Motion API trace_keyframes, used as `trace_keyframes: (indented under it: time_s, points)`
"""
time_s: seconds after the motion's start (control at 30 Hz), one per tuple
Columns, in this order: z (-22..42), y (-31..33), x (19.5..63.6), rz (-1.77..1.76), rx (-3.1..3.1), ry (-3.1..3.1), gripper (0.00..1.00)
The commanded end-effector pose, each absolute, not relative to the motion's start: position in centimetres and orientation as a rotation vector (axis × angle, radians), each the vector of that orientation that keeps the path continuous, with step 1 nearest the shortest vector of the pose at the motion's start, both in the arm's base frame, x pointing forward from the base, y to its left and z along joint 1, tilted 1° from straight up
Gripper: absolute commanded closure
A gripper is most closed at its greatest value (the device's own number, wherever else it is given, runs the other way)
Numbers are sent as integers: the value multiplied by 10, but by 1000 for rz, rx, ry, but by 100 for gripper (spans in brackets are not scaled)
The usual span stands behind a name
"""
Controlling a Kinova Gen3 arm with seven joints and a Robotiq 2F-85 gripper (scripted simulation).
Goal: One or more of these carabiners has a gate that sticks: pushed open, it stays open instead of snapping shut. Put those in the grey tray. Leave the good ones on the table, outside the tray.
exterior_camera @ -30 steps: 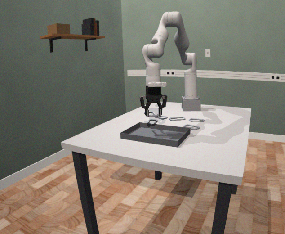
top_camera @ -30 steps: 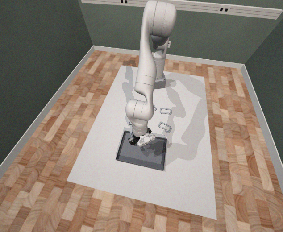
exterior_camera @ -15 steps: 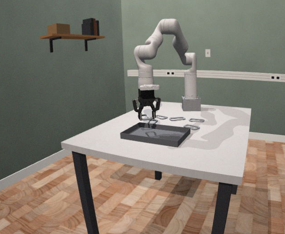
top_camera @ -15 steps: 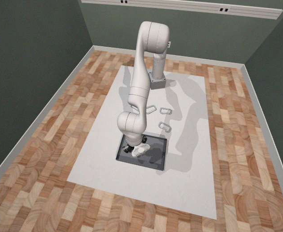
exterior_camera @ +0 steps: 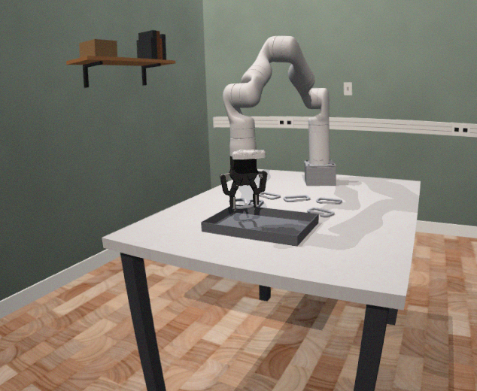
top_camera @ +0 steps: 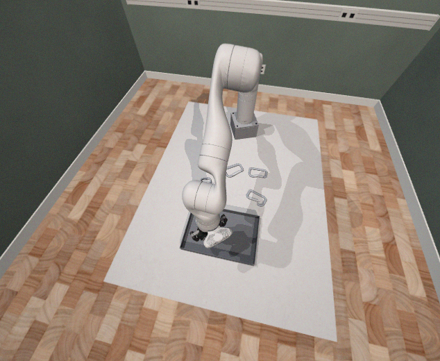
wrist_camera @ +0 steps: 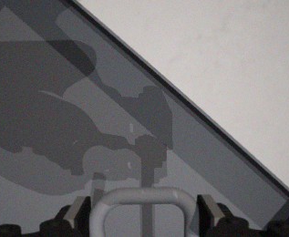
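My gripper (exterior_camera: 244, 204) hangs over the left part of the grey tray (exterior_camera: 259, 225), fingers pointing down, and is shut on a grey metal carabiner (exterior_camera: 244, 202) held a little above the tray floor. In the wrist view the carabiner's rounded end (wrist_camera: 143, 204) sits between the two finger pads, with the tray floor (wrist_camera: 77, 137) below and the tray's rim running diagonally. In the overhead view the gripper (top_camera: 209, 232) is above the tray (top_camera: 224, 241). Several other carabiners lie on the table beyond the tray (top_camera: 234, 169) (top_camera: 258, 172) (top_camera: 256, 197); one (top_camera: 206, 179) is partly hidden by the arm.
The robot's base (top_camera: 243, 126) stands at the far end of the white table. The tray has low raised walls. A wall shelf (exterior_camera: 119, 59) hangs far off to the left.
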State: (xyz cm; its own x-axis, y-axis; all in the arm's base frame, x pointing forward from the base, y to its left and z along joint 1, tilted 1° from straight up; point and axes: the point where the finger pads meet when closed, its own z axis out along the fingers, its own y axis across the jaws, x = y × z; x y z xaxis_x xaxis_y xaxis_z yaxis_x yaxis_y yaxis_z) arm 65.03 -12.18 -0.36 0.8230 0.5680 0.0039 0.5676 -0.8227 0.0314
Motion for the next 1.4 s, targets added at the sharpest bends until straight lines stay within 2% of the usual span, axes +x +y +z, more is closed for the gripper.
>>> trace_keyframes:
  time_s: [0.0, 0.4, 0.43, 1.37]
  points:
    - [-25, -122, 646, 1, 2976, 935, 100]
    - [-25, -122, 646, 1, 2976, 935, 100]
    - [-62, -125, 645, -6, 2973, 939, 100]
    - [-65, -125, 645, -6, 2973, 941, 100]
